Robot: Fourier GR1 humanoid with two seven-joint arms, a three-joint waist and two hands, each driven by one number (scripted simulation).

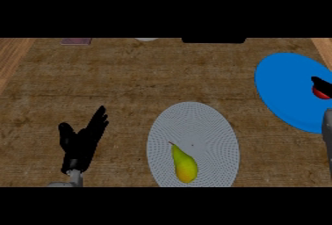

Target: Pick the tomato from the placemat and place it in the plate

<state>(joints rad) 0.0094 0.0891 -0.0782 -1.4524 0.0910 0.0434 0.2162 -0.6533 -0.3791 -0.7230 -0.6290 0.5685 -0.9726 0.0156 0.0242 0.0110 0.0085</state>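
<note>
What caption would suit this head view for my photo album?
Right hand holds the tomato at the blue plate; a pear lies on the placemat, left hand rests open.

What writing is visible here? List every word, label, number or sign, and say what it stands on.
None: no readable text shows anywhere in the head view.
The placemat, pear, plate and the tomato held by the right robot hand bear no marks.
The purple thing, white thing and black thing at the far edge of the counter are cut off and show no writing.
</note>
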